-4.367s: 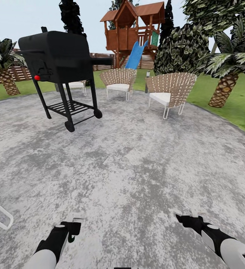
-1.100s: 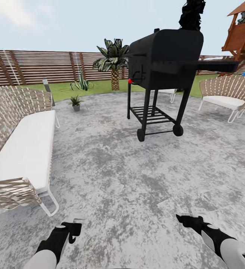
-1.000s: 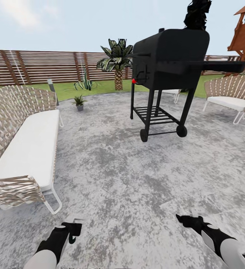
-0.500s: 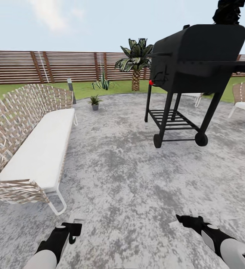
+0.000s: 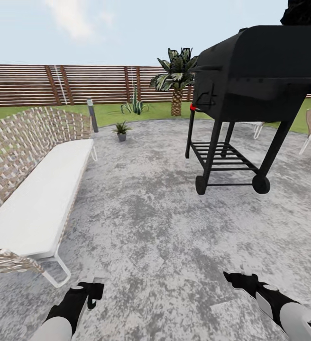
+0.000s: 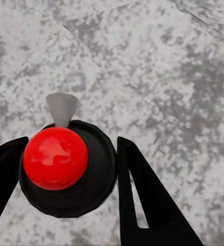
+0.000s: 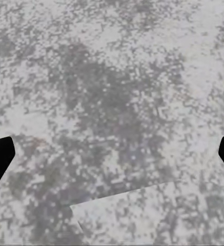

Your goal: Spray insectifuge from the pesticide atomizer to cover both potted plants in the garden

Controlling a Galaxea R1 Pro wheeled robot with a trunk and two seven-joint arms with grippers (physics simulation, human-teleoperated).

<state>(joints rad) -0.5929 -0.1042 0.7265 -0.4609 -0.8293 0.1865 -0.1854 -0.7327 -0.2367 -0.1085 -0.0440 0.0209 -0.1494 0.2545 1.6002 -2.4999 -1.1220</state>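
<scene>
Inventory, taken from the black grill.

- Patio: grey paving under the grill and under me.
- Fence: brown slats, well behind the grill.
- Woven sofa: well left of the grill.
- Potted plant: left of the grill, at the patio's far edge, near a bollard lamp.
- My left pincer: fingers closed round a black, red-topped bottle.
- My right pincer: fingers spread wide, holding nothing.

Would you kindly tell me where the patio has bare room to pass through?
The paving lies bare between the sofa and the grill, toward the potted plant. It is tighter near the grill's wheels.
</scene>
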